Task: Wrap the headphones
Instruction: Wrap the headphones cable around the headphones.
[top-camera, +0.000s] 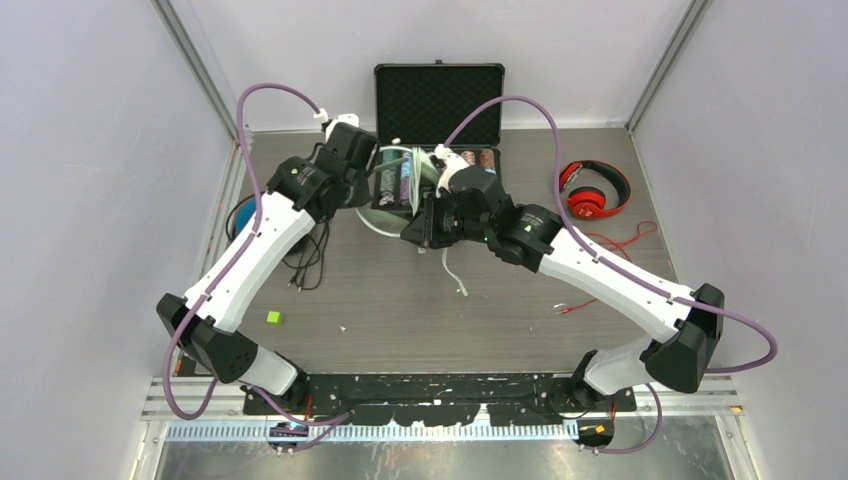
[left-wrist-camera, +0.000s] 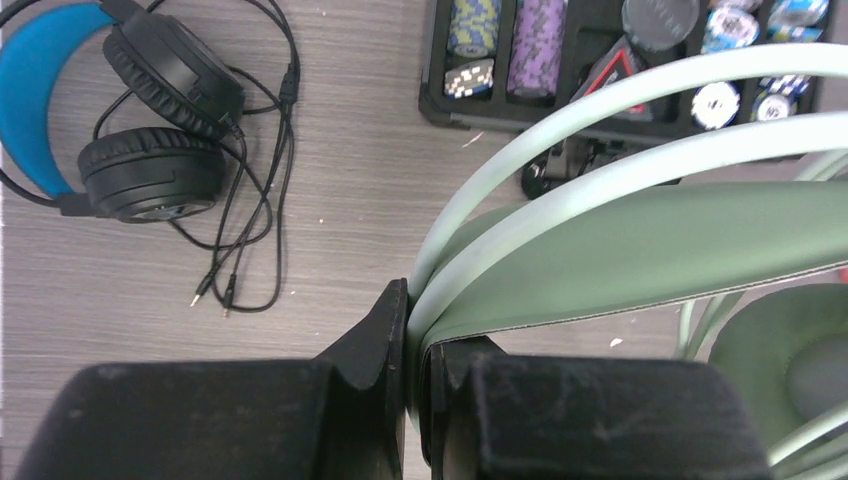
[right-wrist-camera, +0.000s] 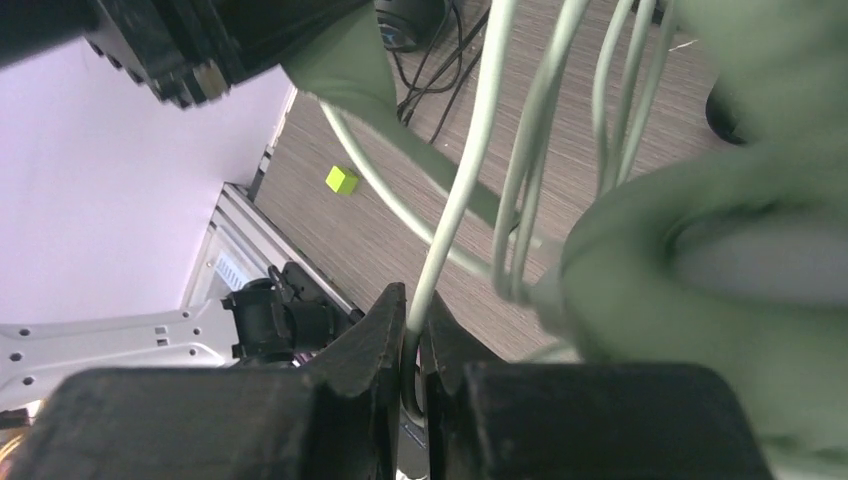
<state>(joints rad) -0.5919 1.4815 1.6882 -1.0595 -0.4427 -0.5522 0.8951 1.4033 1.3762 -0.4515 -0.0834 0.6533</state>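
Note:
My left gripper (left-wrist-camera: 418, 345) is shut on the headband of the pale mint-green headphones (left-wrist-camera: 640, 240), lifted above the table in front of the case. Its white cable (right-wrist-camera: 470, 170) runs in several loops past the ear cup (right-wrist-camera: 700, 260), and my right gripper (right-wrist-camera: 412, 340) is shut on one strand of it. From above, both grippers meet at mid-table, the left (top-camera: 372, 185) and the right (top-camera: 425, 222), with a cable end (top-camera: 455, 275) hanging to the table. The black headphones (left-wrist-camera: 150, 120) with a blue-lined band lie at the left, cable loose. The red headphones (top-camera: 590, 190) lie at the right with a red cable (top-camera: 610, 245).
An open black case (top-camera: 438, 100) with poker chips (left-wrist-camera: 510, 45) stands at the back centre. A small green cube (top-camera: 273, 317) lies near the left arm. Walls close in the left and right sides.

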